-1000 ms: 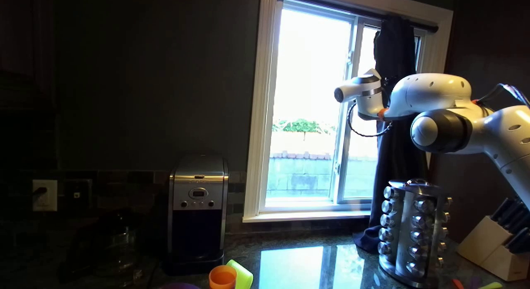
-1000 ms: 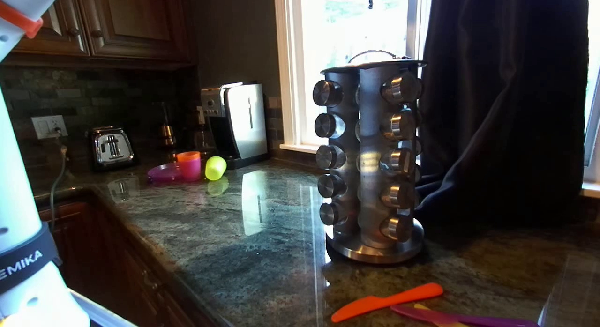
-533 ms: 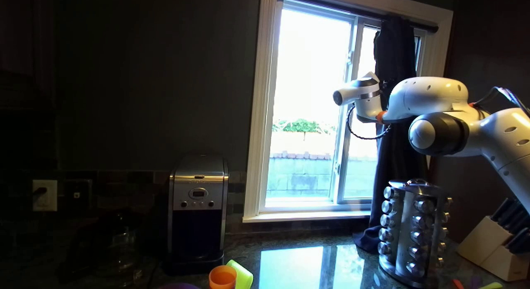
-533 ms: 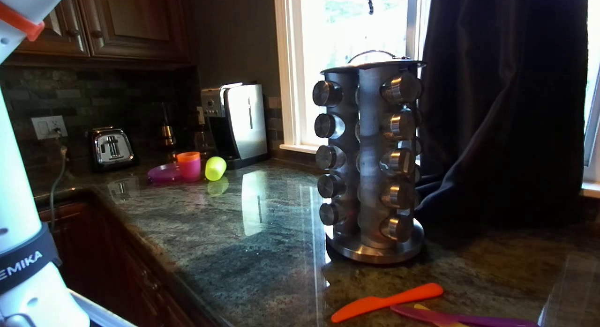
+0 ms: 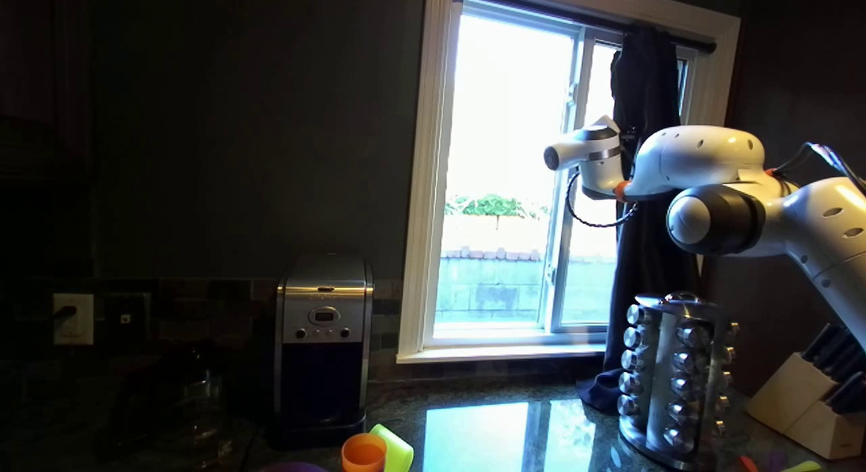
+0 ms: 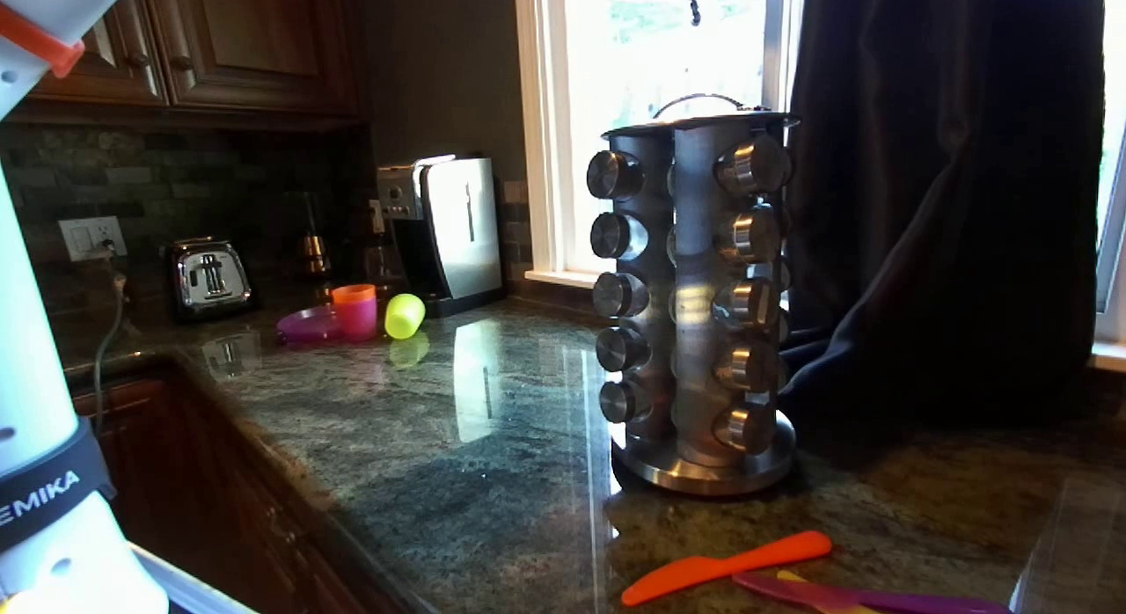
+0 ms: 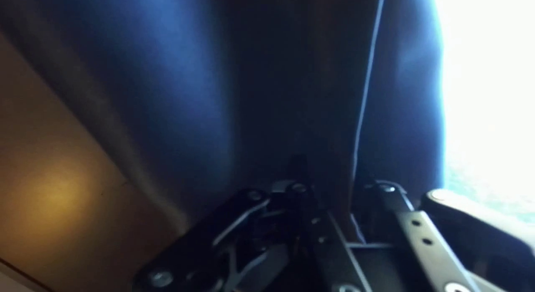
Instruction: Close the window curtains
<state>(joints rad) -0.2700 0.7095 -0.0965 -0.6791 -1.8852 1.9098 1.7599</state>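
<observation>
Curtain [image 5: 646,262] is hanging in folds, probably light, soft; gripper [image 7: 334,178] is standing spread astride its edge [image 7: 366,87], likeliest hold.

A spice rack [image 6: 699,288] partly blocks the curtain [image 6: 950,201]; bare counter [image 6: 493,473] runs toward the coffee maker [image 6: 462,231].

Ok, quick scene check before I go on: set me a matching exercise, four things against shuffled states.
1. curtain
2. spice rack
3. lime-green cup
4. knife block

A. holding metal-capped jars
B. covering only part of the window
C. pale, with dark knife handles sticking out
D. tipped on its side

Pairs: 1-B, 2-A, 3-D, 4-C.
</observation>
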